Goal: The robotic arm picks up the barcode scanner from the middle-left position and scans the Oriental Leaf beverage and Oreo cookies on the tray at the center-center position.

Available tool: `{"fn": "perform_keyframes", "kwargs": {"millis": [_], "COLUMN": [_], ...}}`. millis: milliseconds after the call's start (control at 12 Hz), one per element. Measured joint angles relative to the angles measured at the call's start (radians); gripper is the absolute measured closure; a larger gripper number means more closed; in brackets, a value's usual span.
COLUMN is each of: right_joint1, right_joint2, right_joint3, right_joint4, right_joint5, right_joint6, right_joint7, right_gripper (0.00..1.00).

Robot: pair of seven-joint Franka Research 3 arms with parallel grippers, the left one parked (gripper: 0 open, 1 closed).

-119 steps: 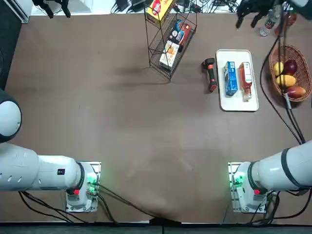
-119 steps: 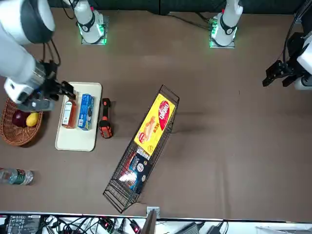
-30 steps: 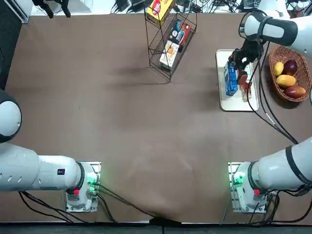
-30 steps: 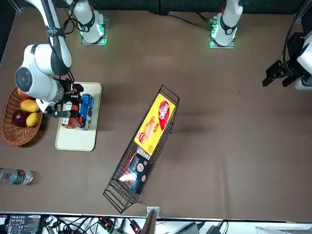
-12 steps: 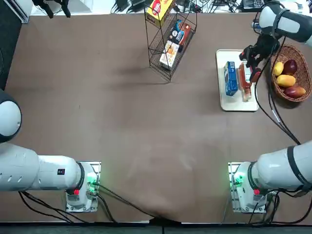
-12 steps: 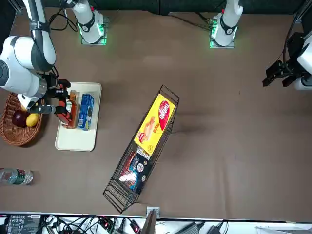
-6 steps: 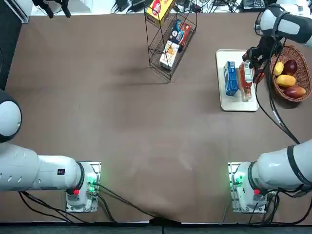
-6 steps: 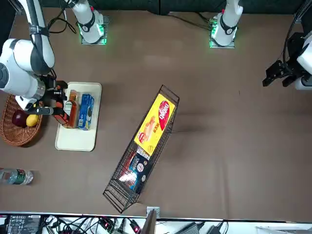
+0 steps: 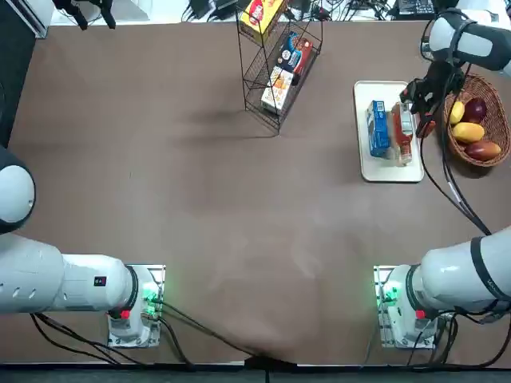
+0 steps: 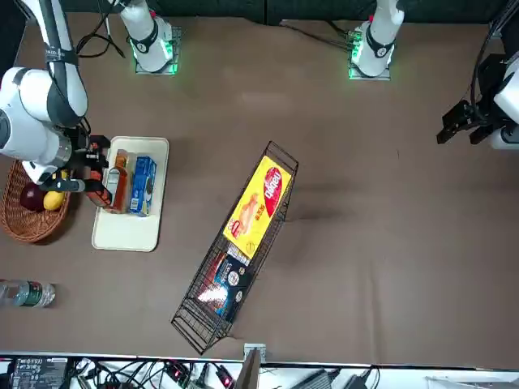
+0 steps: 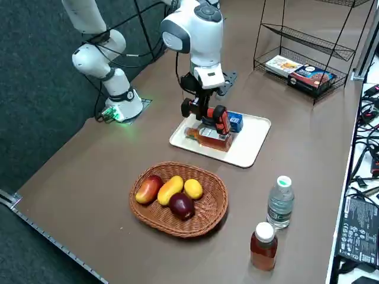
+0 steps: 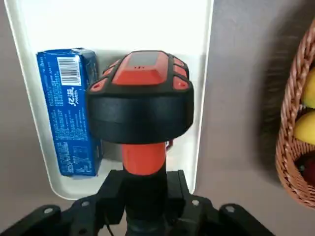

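Pick-up complete: the right hand (image 12: 146, 199) is closed round the handle of the black-and-red plastic barcode scanner (image 12: 142, 110), held over the right side of the white rectangular tray (image 9: 389, 175). Scanning of the reddish-brown tea bottle (image 9: 402, 136) and blue cardboard Oreo pack (image 9: 378, 129) unconfirmed; both lie there.

1 blue-and-white pack (image 12: 71, 113), 1 white tray (image 12: 142, 19), 1 red-and-black scanner (image 12: 142, 98), 1 brown woven basket (image 11: 177, 228).

Brown wicker basket (image 11: 148, 214), landmark, holding red-and-yellow, yellow and dark purple fruit (image 11: 181, 205). Near it: clear water bottle (image 11: 280, 204), white-capped bottle of reddish-brown drink (image 11: 263, 248). Well apart from it: black wire rack (image 10: 195, 314), bearing yellow box (image 10: 257, 207), dark blue-and-red packet (image 10: 225, 285).
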Motion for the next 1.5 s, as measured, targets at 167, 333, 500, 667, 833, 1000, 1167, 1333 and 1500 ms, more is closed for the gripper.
{"fn": "perform_keyframes", "kwargs": {"millis": [167, 333, 500, 667, 833, 1000, 1167, 1333, 1500], "right_joint1": [-0.004, -0.005, -0.005, -0.005, -0.005, -0.004, 0.001, 0.035, 0.084], "right_joint2": [0.0, 0.0, 0.006, 0.017, 0.022, 0.021, 0.013, -0.012, -0.023], "right_joint3": [0.0, 0.0, 0.0, 0.0, 0.0, 0.004, 0.016, 0.045, 0.06], "right_joint4": [0.0, 0.0, 0.0, 0.0, 0.0, 0.002, 0.011, 0.04, 0.053], "right_joint5": [-0.011, -0.012, -0.012, -0.012, -0.012, -0.012, -0.012, -0.007, 0.025], "right_joint6": [0.004, 0.008, 0.015, 0.025, 0.027, 0.027, 0.027, 0.027, 0.028], "right_joint7": [0.0, 0.0, 0.0, 0.0, 0.0, 0.0, 0.0, 0.001, 0.008], "right_gripper": [0.58, 0.58, 0.58, 0.58, 0.58, 0.58, 0.58, 0.58, 0.58]}}
